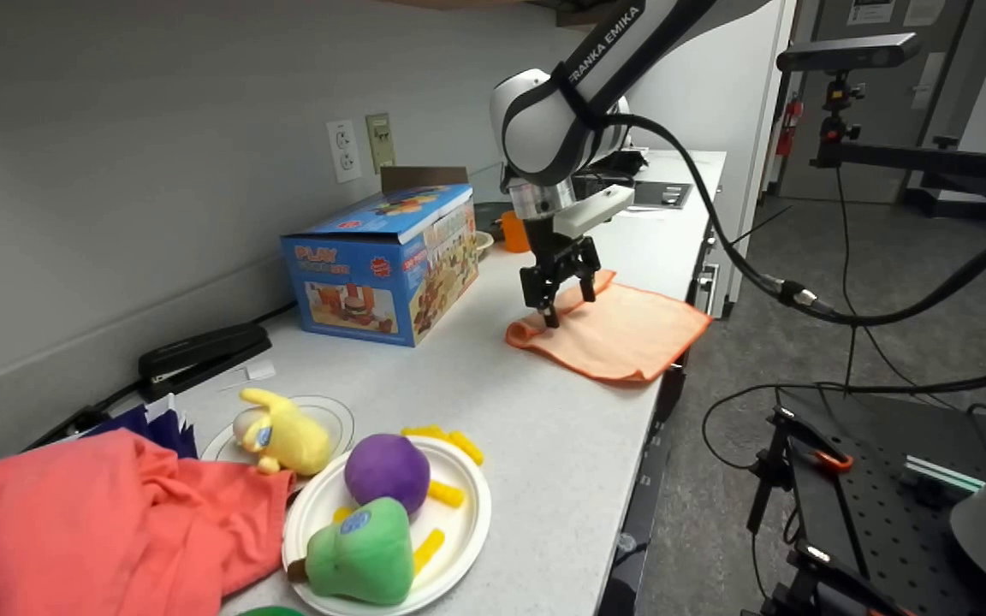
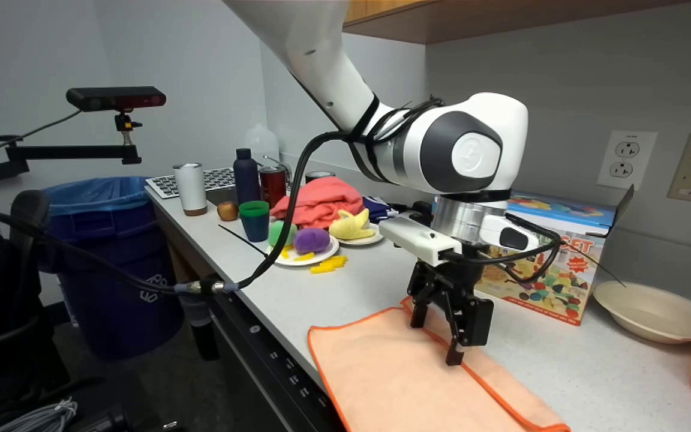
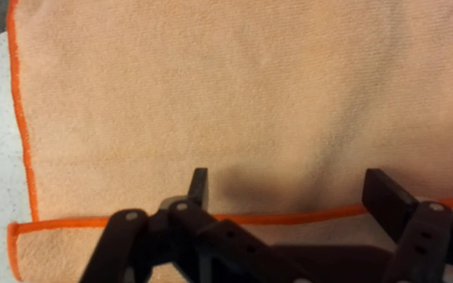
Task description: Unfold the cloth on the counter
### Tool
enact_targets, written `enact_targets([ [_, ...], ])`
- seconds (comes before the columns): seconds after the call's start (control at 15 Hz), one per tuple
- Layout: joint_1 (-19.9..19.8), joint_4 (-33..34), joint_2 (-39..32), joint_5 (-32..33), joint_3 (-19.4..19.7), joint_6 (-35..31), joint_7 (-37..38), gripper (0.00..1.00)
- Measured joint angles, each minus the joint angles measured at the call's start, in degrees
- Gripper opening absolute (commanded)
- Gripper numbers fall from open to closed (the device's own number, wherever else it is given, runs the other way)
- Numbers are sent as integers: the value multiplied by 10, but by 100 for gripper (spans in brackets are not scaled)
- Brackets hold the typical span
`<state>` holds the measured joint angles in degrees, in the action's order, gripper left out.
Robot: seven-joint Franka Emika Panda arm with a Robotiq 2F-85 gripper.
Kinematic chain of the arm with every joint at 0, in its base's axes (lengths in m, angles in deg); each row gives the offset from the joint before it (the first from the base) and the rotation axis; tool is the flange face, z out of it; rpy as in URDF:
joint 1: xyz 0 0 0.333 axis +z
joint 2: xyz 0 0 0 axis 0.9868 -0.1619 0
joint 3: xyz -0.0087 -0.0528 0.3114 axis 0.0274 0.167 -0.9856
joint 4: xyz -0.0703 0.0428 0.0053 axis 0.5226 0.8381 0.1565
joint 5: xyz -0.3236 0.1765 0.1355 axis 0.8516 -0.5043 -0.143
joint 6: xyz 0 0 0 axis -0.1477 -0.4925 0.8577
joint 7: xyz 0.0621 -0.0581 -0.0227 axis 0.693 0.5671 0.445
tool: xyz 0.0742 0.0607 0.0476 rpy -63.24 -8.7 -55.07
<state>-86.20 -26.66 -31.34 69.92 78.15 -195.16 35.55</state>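
With my hand (image 2: 436, 336) spread and gripping nothing, I judge the orange-hemmed cloth (image 1: 634, 329) mostly unfolded on the table (image 1: 519, 428), one doubled-over strip (image 2: 504, 387) left.

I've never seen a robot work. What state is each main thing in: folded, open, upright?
Thin salmon-orange fabric cloth: mostly flat, wall-side strip folded over.
Black robot fingers: spread apart at the strip's hem.
Pale grey countertop: partly covered.
Blue printed cardboard toy box: one flap up.
Large coral-red fabric: bunched.
White tumbler with brown base: upright.
Dark blue bottle: upright, capped.
Dark blue bin: lined with a light blue bag.
Beige shallow bowl: upright.
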Motion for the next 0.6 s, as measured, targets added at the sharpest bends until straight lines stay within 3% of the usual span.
enact_targets([
  [0.6,-1,-7,-4,0,0,0,-1,100],
])
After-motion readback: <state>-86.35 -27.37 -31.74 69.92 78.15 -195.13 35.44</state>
